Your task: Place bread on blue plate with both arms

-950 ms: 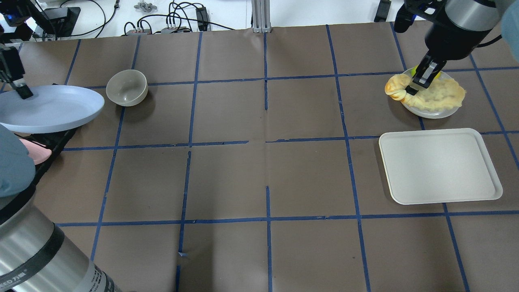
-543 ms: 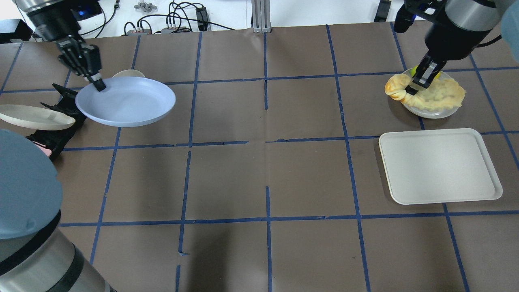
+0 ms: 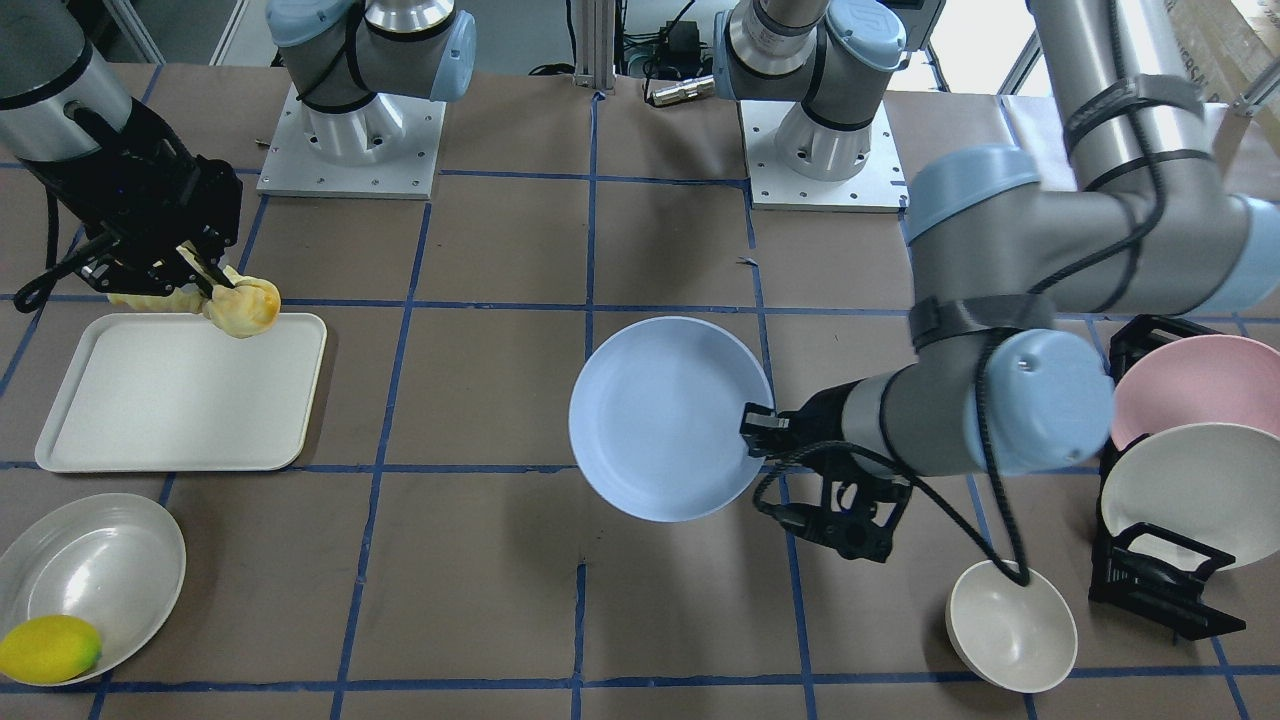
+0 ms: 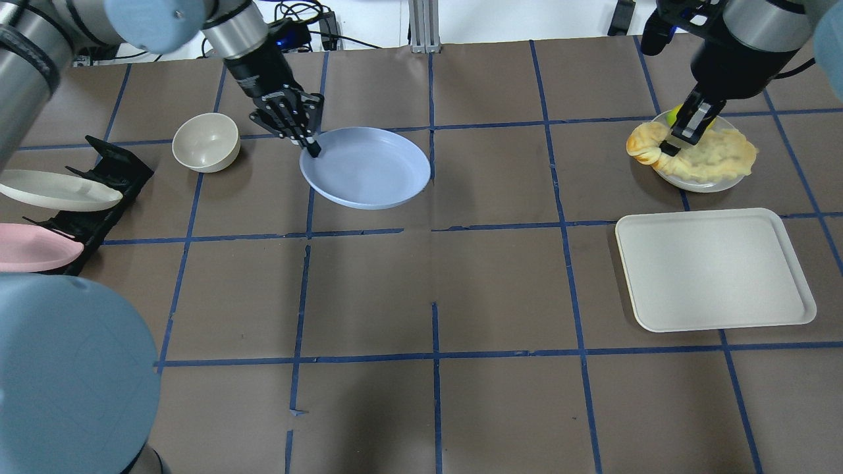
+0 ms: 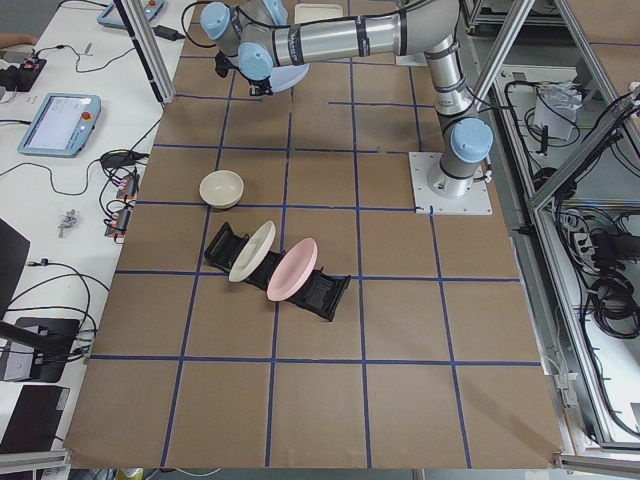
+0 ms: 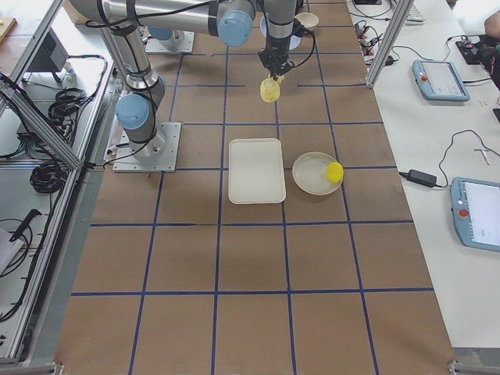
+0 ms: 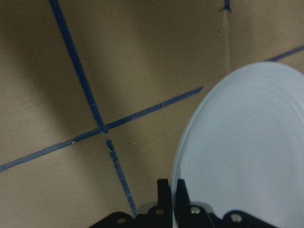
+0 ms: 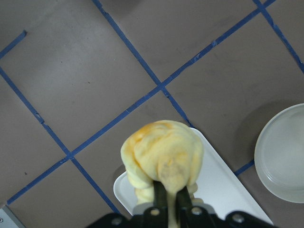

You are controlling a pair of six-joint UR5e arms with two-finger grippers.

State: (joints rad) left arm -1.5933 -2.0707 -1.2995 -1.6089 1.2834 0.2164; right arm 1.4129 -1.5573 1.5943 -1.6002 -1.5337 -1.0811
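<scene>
My left gripper (image 4: 311,146) is shut on the rim of the blue plate (image 4: 365,168) and holds it tilted above the table's middle. The front-facing view shows the plate (image 3: 665,420) and the gripper (image 3: 757,425). The left wrist view shows the plate's rim (image 7: 247,142) pinched between the fingers. My right gripper (image 4: 668,146) is shut on the bread (image 4: 708,158), a pale-yellow ridged loaf with a browned end. The bread hangs in the air above the white tray's edge (image 3: 240,305). It also shows in the right wrist view (image 8: 161,156).
A white tray (image 4: 714,270) lies at the right. Beside it is a white plate (image 3: 90,570) with a yellow lemon (image 3: 48,648). A beige bowl (image 4: 205,141) stands at the left. A black rack (image 4: 112,168) holds a white plate (image 4: 53,191) and a pink plate (image 4: 33,247).
My left arm has carried the blue plate from the far left edge rightward to the table's middle. My right gripper with the bread has barely moved.
</scene>
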